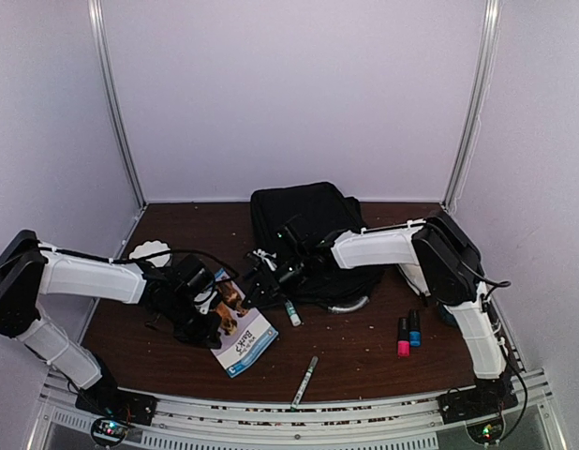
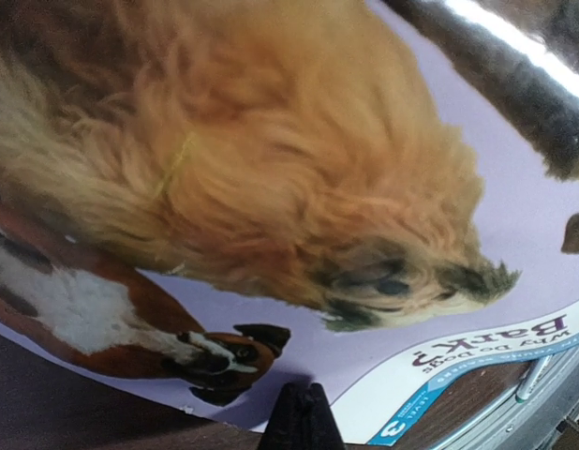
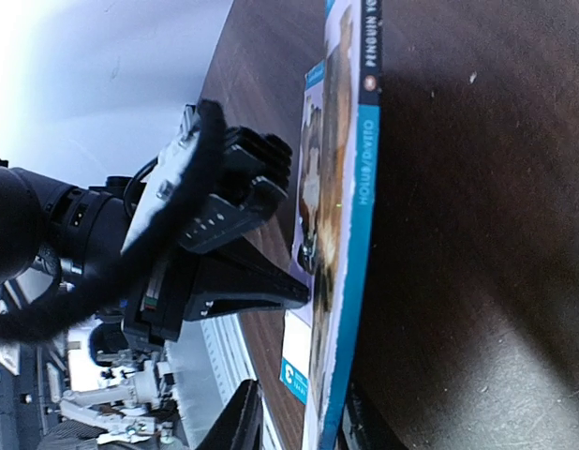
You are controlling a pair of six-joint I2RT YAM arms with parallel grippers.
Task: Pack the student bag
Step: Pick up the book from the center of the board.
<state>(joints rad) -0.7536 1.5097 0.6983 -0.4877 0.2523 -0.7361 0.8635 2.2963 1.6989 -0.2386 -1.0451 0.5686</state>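
Observation:
The black student bag (image 1: 304,225) lies at the back centre of the table. A thin picture book with dogs on its cover (image 1: 244,336) lies in front of it, left of centre. My left gripper (image 1: 213,314) is shut, its joined fingertips (image 2: 302,417) resting on the cover (image 2: 271,187). My right gripper (image 1: 263,279) is at the book's far edge. In the right wrist view its open fingers (image 3: 244,422) straddle the book's blue spine (image 3: 350,281). The left finger stands apart from the cover. The left gripper's tip (image 3: 294,292) touches the cover there.
A green-capped marker (image 1: 291,311) lies right of the book, a silver pen (image 1: 305,380) near the front edge. Pink (image 1: 403,337) and blue (image 1: 414,328) markers stand by the right arm. A white round thing (image 1: 149,253) sits at the far left.

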